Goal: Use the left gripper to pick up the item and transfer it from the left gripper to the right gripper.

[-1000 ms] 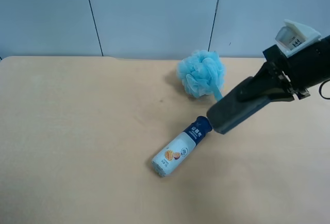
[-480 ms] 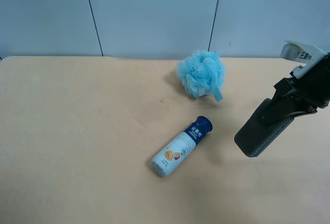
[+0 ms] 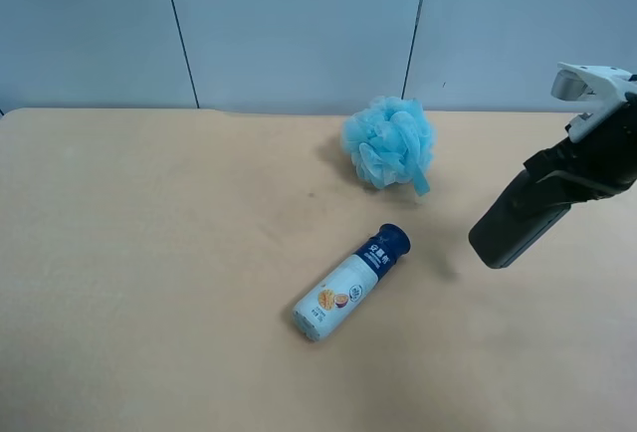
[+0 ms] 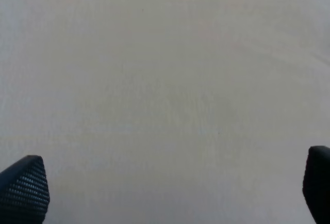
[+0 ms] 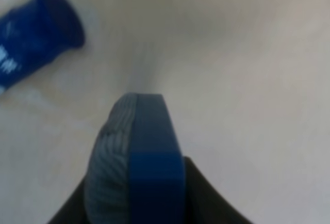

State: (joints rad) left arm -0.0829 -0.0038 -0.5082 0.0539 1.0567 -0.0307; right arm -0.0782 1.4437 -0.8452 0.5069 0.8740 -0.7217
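Since the frame half a second back, the right gripper (image 3: pixel 557 178) has carried its load lower and further towards the edge of the pale wooden table (image 3: pixel 149 283) at the exterior high view's right. A full second back that load hung close beside the cap of the white plastic bottle with a navy cap (image 3: pixel 350 283); now a wide strip of bare table lies between them.

The gripper's black tapering fingers are clamped on the upper end of the flat dark grey-green felt-faced block (image 3: pixel 516 225). The block hangs slanted, its lower end pointing towards the table's middle and, by its shadow, clear of the surface (the right wrist view shows it edge-on, a blue rim beside a ribbed grey face). Gripped by one end like this, most of its length stays free.

The left gripper (image 4: pixel 170 185) shows only in its own wrist view. Its two fingertips (image 4: pixel 23 188) stand wide apart with nothing but plain table between them. With the block in the right claw and the left one empty, I judge the hand-over done.

Further out, the bottle lies on its side near the table's middle, and the fluffy light-blue mesh puff (image 3: pixel 389 141) sits near the far edge. Neither has shifted across the three frames.
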